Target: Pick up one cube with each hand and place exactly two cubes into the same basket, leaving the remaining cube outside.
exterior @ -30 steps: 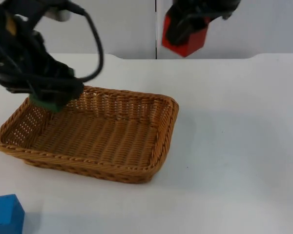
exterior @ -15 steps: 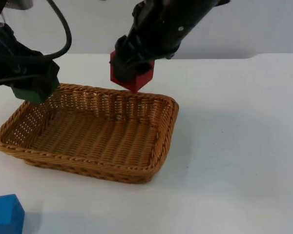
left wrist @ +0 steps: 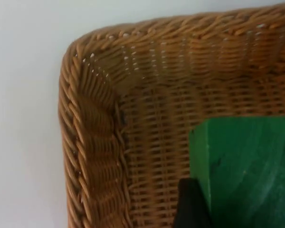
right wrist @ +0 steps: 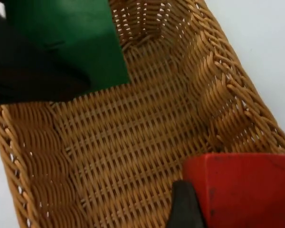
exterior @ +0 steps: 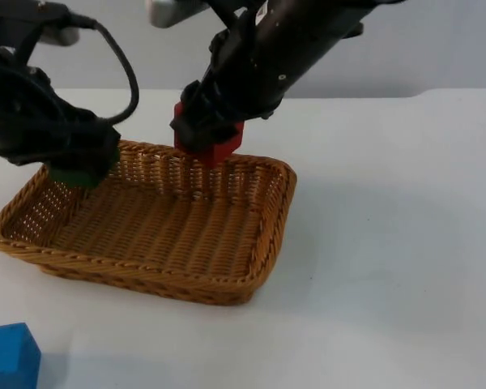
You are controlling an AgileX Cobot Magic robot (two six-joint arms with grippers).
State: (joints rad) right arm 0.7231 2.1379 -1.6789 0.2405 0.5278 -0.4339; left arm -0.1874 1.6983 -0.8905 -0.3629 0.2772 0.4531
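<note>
Both arms are at the placing step, each one carrying a cube above the wicker basket (exterior: 263, 243) on the white table (exterior: 405, 243).

The left gripper (exterior: 81, 166) grasps the green cube (exterior: 74, 174) and holds it over the far left corner of the basket, just inside the rim. In the left wrist view the green cube (left wrist: 247, 171) sits beside a black fingertip, with the woven floor and the corner of the basket (left wrist: 85, 142) below it.

The right gripper (exterior: 204, 142) is clenched on the red cube (exterior: 215, 150), which hangs over the far wall of the basket, near its middle. In the right wrist view the red cube (right wrist: 247, 190) is above the basket floor (right wrist: 133, 142), and the green cube (right wrist: 66, 42) shows at the other end.

The blue cube (exterior: 10, 356) lies on the table outside the basket, well apart from both grippers, and it should stay there.

The next move probably calls for lowering each cube closer to the floor, then opening the fingers. The red cube seems close to the wall, so it may need to come a little inward first.
</note>
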